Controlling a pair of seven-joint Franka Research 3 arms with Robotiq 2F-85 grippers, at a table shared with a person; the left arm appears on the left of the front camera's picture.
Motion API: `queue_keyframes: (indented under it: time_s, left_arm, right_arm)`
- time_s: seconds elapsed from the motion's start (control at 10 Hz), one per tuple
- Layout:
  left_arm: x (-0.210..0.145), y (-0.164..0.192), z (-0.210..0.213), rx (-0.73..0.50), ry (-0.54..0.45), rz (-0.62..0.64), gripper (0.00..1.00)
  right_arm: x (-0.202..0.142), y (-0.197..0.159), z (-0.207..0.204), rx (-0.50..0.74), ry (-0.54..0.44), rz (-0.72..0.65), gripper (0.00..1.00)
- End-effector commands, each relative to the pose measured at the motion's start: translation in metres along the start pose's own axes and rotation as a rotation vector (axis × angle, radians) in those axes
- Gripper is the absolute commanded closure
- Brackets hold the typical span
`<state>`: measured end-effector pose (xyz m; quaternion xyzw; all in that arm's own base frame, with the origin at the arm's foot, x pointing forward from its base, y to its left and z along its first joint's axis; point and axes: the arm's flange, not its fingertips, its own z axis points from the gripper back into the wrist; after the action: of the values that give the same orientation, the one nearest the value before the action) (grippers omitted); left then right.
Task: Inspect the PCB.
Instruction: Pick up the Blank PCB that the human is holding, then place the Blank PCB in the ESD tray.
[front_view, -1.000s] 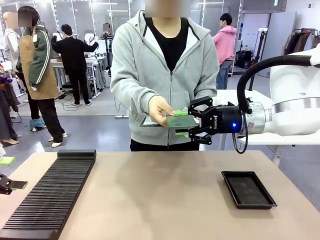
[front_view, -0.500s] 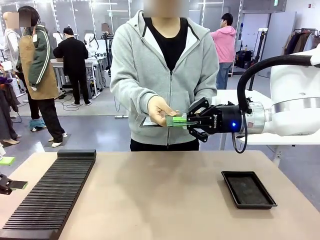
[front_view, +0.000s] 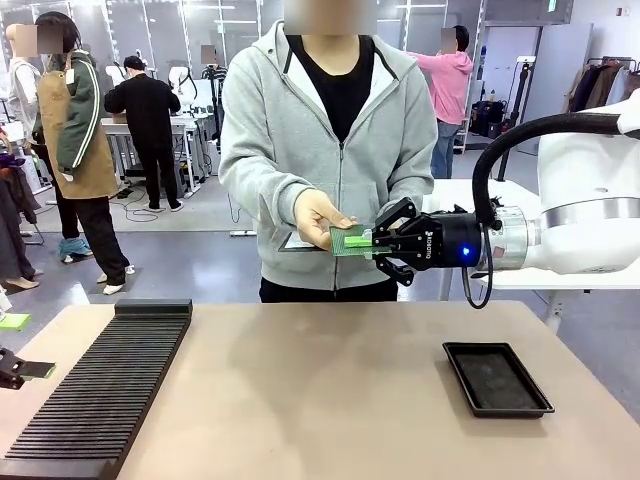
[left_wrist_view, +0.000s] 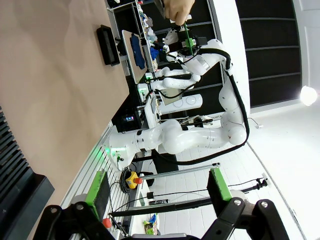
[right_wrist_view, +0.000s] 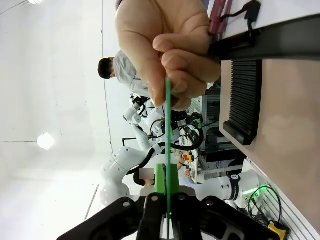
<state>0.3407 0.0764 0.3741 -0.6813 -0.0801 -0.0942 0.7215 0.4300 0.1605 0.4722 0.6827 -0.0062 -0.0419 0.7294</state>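
PCB (front_view: 349, 240) up in the air, lying flat and about level, above the far edge of the table (front_view: 300, 400) near its middle and well clear of the tabletop. Two holds on it at once.

Person's hand (front_view: 318, 218) pinches the end nearer the person, thumb on top and fingers underneath. Right gripper (front_view: 372, 240), on an arm reaching level from the table's right side, is clamped on the opposite end, with the jaws drawn together and the board between them. In the right wrist view the board is edge-on, a thin green line running straight up from between the green pads (right_wrist_view: 160, 182) to the person's fingertips. The pads sit tight against both faces.

Left gripper (left_wrist_view: 156, 175) sits low at the left edge of the table, towards the near corner and just beside the rack (front_view: 100, 390). Its jaws stand wide apart and hold nothing. In the left wrist view the two green pads face each other across open space.

The rack is black, long and slotted, and lies along the left edge from the near corner up towards the far edge. Tray (front_view: 497, 378) is black, shallow and rectangular, near the right edge about midway between the near and far edges. Its inside is dark and I cannot tell its contents.

Person (front_view: 330, 150) in a grey zip hoodie stands at the far edge, facing the table. A dark flat item sits behind the board at waist height, partly hidden by the hand, and I cannot tell what it is.
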Motion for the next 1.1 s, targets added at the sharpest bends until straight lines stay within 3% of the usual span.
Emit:
queue_keyframes:
  time_s: [0.0,1.0]
  left_arm:
    - [0.0011,0.0000,-0.0009,-0.001,-0.002,0.004,0.00]
    - [0.0011,0.0000,-0.0009,-0.001,-0.002,0.004,0.00]
  right_arm:
    - [-0.0012,0.0009,-0.0012,0.009,0.011,-0.009,1.00]
    - [-0.0012,0.0009,-0.0012,0.009,0.011,-0.009,1.00]
